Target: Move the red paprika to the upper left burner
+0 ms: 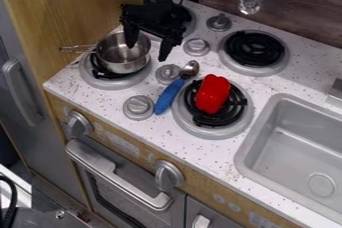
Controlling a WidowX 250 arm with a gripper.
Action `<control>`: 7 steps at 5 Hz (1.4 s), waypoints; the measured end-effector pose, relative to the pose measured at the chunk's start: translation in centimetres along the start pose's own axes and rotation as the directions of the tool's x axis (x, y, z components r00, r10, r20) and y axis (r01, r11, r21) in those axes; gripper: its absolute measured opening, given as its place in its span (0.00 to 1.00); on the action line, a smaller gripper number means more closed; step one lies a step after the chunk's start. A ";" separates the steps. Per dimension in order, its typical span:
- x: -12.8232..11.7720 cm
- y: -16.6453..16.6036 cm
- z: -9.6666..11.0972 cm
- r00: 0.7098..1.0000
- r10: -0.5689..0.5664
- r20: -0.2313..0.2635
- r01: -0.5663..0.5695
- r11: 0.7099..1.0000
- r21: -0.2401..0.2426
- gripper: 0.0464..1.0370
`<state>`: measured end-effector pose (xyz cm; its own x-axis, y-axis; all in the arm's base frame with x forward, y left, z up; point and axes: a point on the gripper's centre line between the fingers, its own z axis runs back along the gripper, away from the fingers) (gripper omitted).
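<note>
The black gripper (147,48) hangs over the pot and the upper left part of the stove, its two fingers spread apart with nothing held between them. Down and to the right of it, the red paprika (212,93) lies on the lower right burner (224,120), apart from the gripper. The upper left burner (191,24) is partly hidden behind the arm and gripper.
A metal pot (123,58) stands on the lower left burner (100,79). A blue-handled spoon (172,94) lies left of the paprika, among several knobs. The upper right burner (254,49) is bare; a sink (298,147) is at right.
</note>
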<state>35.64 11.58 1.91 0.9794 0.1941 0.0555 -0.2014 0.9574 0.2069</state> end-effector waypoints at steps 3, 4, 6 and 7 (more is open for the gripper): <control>-2.4 -4.4 -0.5 0.994 -0.087 -0.059 0.086 0.996 -0.030 0.96; -3.1 -6.3 0.5 0.994 -0.099 -0.039 0.096 0.993 -0.073 0.96; -3.9 -9.4 1.8 0.996 -0.083 -0.018 0.078 0.975 -0.207 0.96; -3.7 -10.3 2.0 0.997 -0.082 0.002 0.081 0.972 -0.223 0.96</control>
<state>34.04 0.60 1.49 0.9927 0.1140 0.0405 -0.1136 0.9935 -0.0120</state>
